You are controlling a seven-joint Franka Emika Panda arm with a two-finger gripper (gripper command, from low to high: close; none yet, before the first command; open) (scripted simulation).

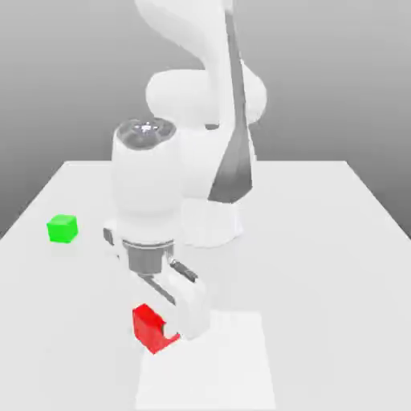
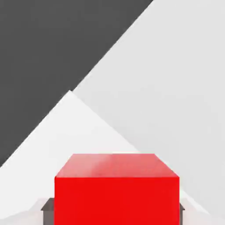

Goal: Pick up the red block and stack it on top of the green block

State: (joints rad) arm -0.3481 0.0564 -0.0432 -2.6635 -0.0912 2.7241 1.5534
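The red block (image 1: 148, 326) sits tilted between the fingers of my gripper (image 1: 166, 329), near the table's front edge in the exterior view. The gripper is shut on it, and one white finger (image 1: 189, 308) covers the block's side on the exterior view's right. In the hand view the red block (image 2: 116, 189) looms close, with dark finger pads (image 2: 46, 210) pressed against both of its sides. The green block (image 1: 62, 228) rests on the table far off to the exterior view's left, well apart from the gripper.
The white table (image 1: 321, 241) carries a lighter rectangular patch (image 1: 217, 365) at the front, beside the gripper. The arm's base (image 1: 213, 221) stands at the table's middle back. The table's edge and the patch's corner meet dark floor in the hand view.
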